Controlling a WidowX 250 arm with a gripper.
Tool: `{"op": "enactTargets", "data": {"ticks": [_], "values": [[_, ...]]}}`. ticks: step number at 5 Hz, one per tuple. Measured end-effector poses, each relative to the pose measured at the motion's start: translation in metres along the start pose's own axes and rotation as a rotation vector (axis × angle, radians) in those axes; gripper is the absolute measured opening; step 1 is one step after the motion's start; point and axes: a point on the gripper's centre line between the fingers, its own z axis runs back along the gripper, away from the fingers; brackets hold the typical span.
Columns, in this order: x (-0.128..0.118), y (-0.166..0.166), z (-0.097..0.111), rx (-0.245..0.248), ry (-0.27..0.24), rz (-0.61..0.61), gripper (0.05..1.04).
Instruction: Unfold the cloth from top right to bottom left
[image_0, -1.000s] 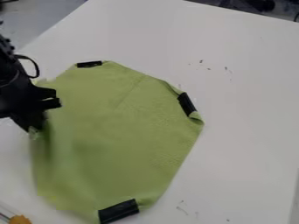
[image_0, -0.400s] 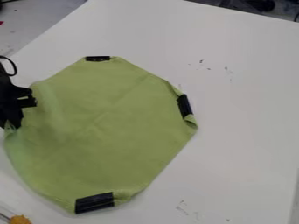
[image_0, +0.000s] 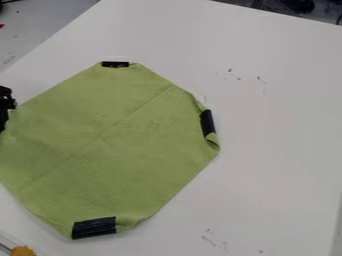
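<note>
Item: one green cloth (image_0: 113, 145), lying broadly spread toward the left edge of the white tabletop (image_0: 280, 125), a faint crease crossing it diagonally. Fittings: dark strips, one sitting at the cloth's far end (image_0: 115, 64), one on its right side (image_0: 208, 123), one at its near end (image_0: 94, 227). Item: one black gripper (image_0: 5, 112), hanging at the cloth's left border; whether it is grasping cannot be told.
</note>
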Motion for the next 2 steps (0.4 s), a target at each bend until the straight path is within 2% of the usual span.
{"op": "enactTargets", "data": {"ticks": [1,2], "values": [[0.005,0.023,0.0,0.044,0.007,0.009,1.011],[0.01,0.033,0.006,0.05,0.008,-0.021,1.007]]}}
